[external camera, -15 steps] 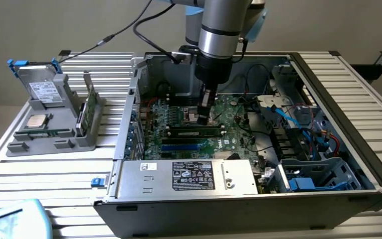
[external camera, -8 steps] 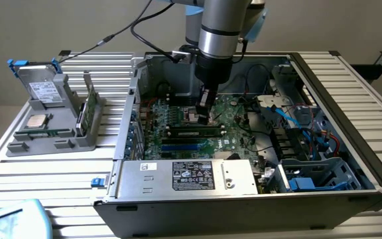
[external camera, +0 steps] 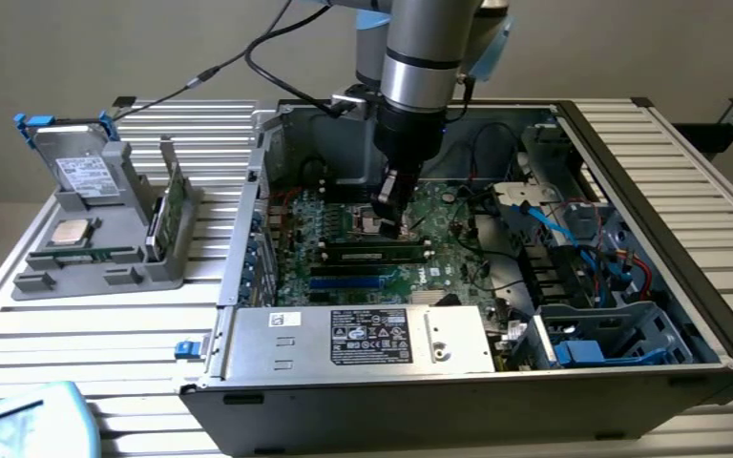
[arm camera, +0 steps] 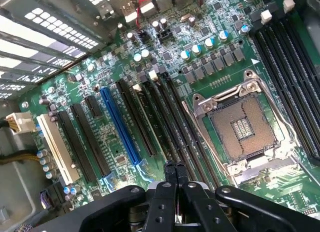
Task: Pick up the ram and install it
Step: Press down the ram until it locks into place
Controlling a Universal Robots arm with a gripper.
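A long, narrow ram (external camera: 373,254) with dark chips lies lengthwise in a memory slot on the green motherboard (external camera: 456,215) inside the open computer case. My gripper (external camera: 389,227) hangs just above and behind its middle, pointing down into the case. In the wrist view the gripper (arm camera: 175,168) is shut, its two black fingertips pressed together with nothing between them. They hover over the row of long dark slots (arm camera: 156,119) beside the empty silver processor socket (arm camera: 242,129). A green stick (external camera: 163,221) stands upright in the grey holder outside the case.
The grey holder (external camera: 99,267) on the slatted table at the exterior view's left also carries a silver drive with blue clips (external camera: 80,172) and a square processor chip (external camera: 73,232). The power supply (external camera: 360,339) fills the case front. Cables and drive bays (external camera: 583,277) crowd its right.
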